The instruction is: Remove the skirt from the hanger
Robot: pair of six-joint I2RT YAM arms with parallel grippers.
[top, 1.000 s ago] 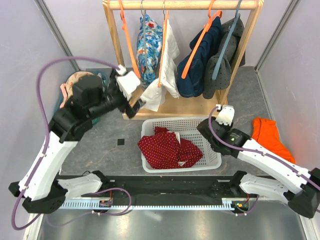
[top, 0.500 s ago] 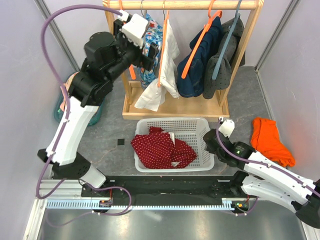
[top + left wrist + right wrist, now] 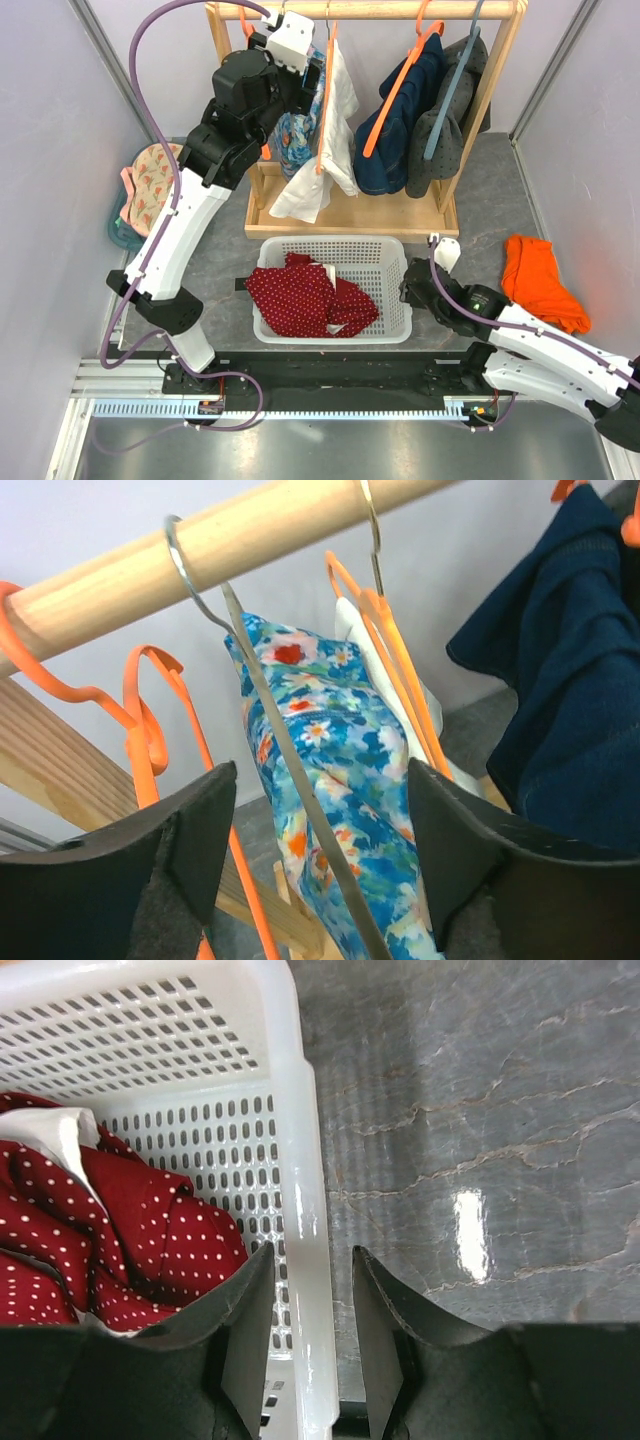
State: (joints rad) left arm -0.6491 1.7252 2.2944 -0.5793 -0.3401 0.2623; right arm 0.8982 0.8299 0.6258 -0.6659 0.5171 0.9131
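Note:
The dark red polka-dot skirt (image 3: 300, 297) lies crumpled in the white basket (image 3: 330, 243), off any hanger; it also shows in the right wrist view as skirt (image 3: 120, 1230). An empty orange hanger (image 3: 143, 760) hangs at the rail's left end. Up at the rail, my left gripper (image 3: 305, 80) (image 3: 315, 880) is open, with the grey wire hanger (image 3: 270, 710) of the blue floral garment (image 3: 350, 770) between its fingers. My right gripper (image 3: 408, 290) (image 3: 312, 1255) sits astride the basket's right rim (image 3: 300, 1160), jaws narrowly apart, a gap showing on the outer side.
A wooden rack (image 3: 375, 212) carries the floral garment, a white garment (image 3: 335, 120), a navy one (image 3: 405, 120) on an orange hanger and a grey dotted one (image 3: 445, 140). An orange cloth (image 3: 540, 280) lies on the floor at right, a patterned item (image 3: 150, 175) in a teal basket at left.
My left arm rose from beside the rack's post to the rail, and its jaws now frame the floral garment's hanger. The basket slid left with the right gripper.

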